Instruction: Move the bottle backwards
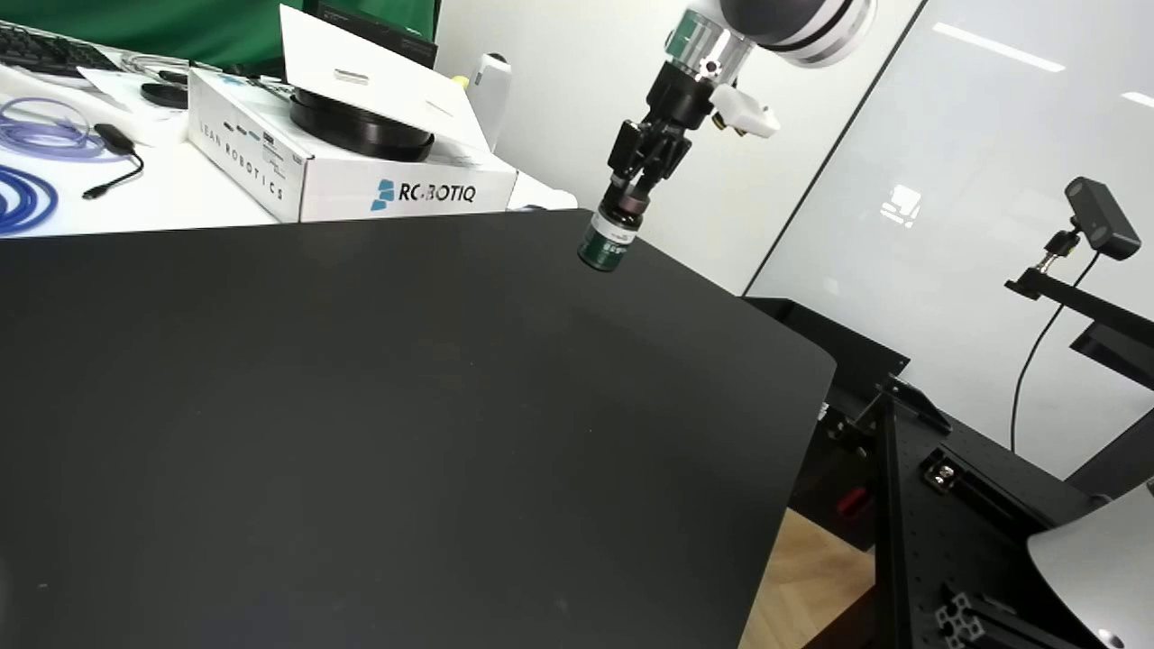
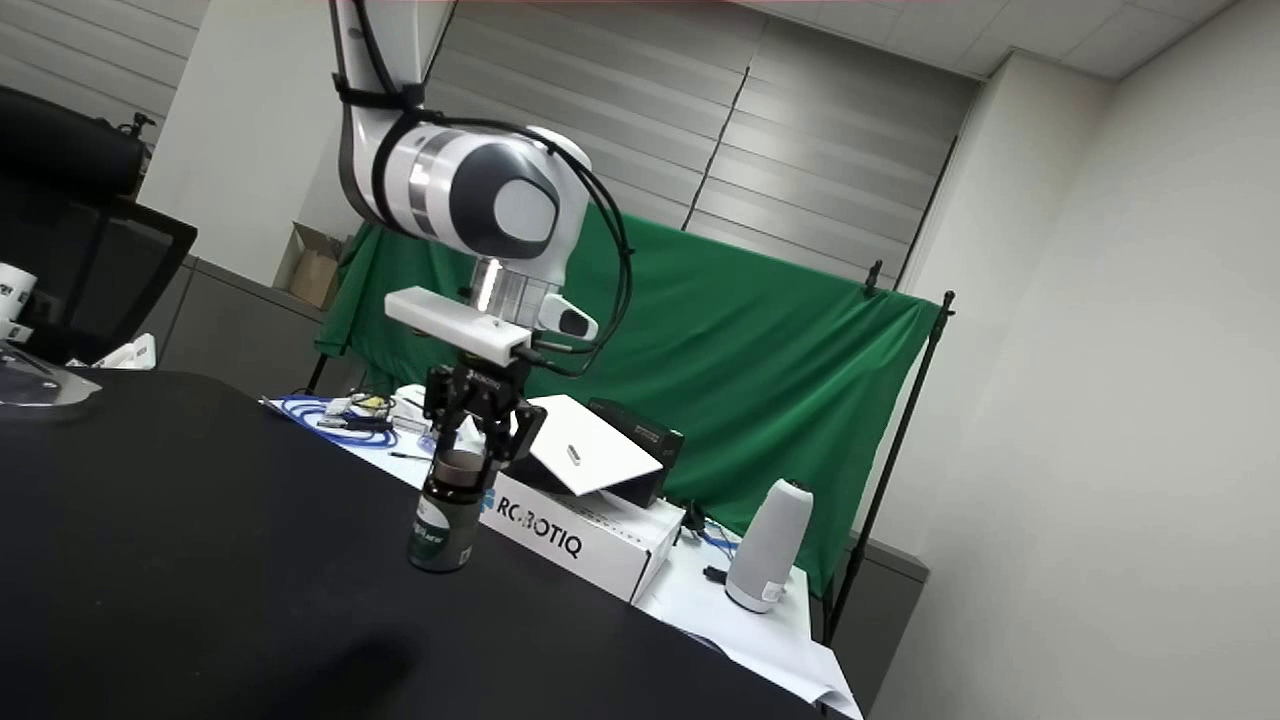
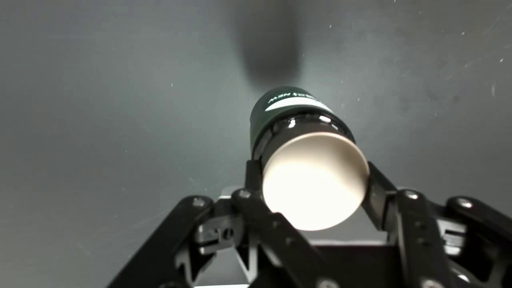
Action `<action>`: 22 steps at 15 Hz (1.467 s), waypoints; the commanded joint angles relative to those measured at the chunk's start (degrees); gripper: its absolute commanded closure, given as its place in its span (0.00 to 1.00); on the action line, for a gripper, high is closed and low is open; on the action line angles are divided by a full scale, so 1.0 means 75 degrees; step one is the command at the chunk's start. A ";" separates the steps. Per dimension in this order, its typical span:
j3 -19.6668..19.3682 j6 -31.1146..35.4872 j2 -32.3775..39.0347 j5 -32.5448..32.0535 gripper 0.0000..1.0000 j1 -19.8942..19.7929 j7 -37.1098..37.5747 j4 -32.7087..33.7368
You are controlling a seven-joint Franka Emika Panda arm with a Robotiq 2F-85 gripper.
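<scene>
The bottle is small, with a dark green body, a white band and a pale top. It shows in both exterior views, near the table's far edge (image 1: 609, 242) and in front of the white box (image 2: 440, 530). My gripper (image 1: 634, 185) is shut on its top; the gripper also shows in the other picture of the arm (image 2: 467, 462). In the wrist view the fingers (image 3: 314, 176) press on both sides of the bottle's pale cap (image 3: 312, 188). The bottle is held above the black table (image 1: 406, 406), its shadow lying apart from it.
A white Robotiq box (image 1: 406, 191) with a black round thing and a white panel on it stands on a white side table beyond the black table. A pale upright device (image 2: 770, 545) stands there too. A camera on a bracket (image 1: 1102, 218) stands beside the black table.
</scene>
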 commanded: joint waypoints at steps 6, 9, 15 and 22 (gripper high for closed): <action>0.0046 -0.0812 0.2038 -0.0158 0.64 -0.0085 0.0299 0.3173; 0.0114 -0.1176 0.2604 -0.0071 0.64 -0.0161 0.0268 0.3959; 0.0180 -0.1742 0.3349 0.0012 0.64 -0.0337 0.0190 0.5021; 0.0331 -0.1916 0.3894 0.0087 0.64 -0.0608 0.0099 0.5643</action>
